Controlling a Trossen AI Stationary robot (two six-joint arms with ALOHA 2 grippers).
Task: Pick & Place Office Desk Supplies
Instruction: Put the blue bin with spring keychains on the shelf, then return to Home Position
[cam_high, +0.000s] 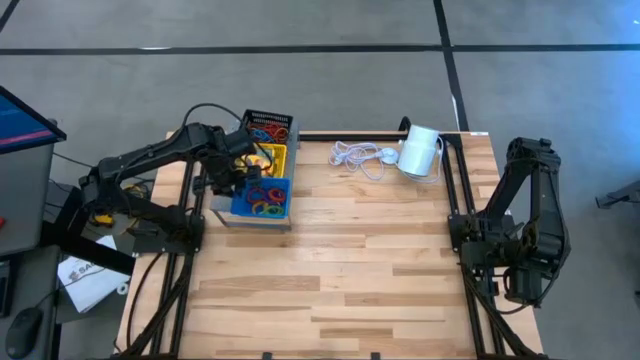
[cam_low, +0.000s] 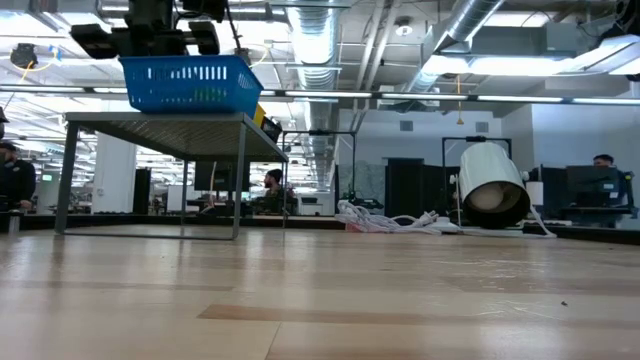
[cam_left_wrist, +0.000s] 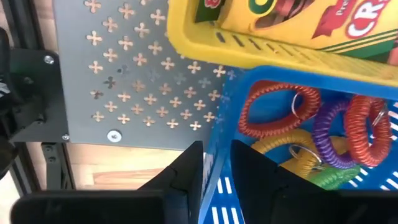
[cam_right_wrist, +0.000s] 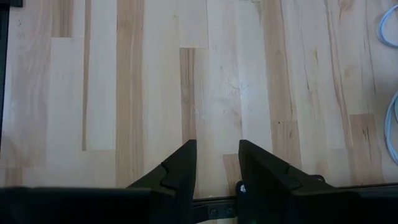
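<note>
Free room: most of the wood table (cam_high: 330, 260), centre and near side, lies bare. Obstacles at far edge: white cord (cam_high: 360, 156) w/ white cylinder (cam_high: 420, 151) just beside it, on the right. Far-left corner crowded: black mesh tray (cam_high: 270, 125), yellow tray (cam_high: 272, 156), blue tray (cam_high: 262, 197) in a row on a grey perforated shelf (cam_left_wrist: 118, 74), left gripper (cam_left_wrist: 216, 163) straddling the blue tray's wall, probably w/ a slim gap. Right arm's base (cam_high: 520, 250) blocks right edge.
</note>
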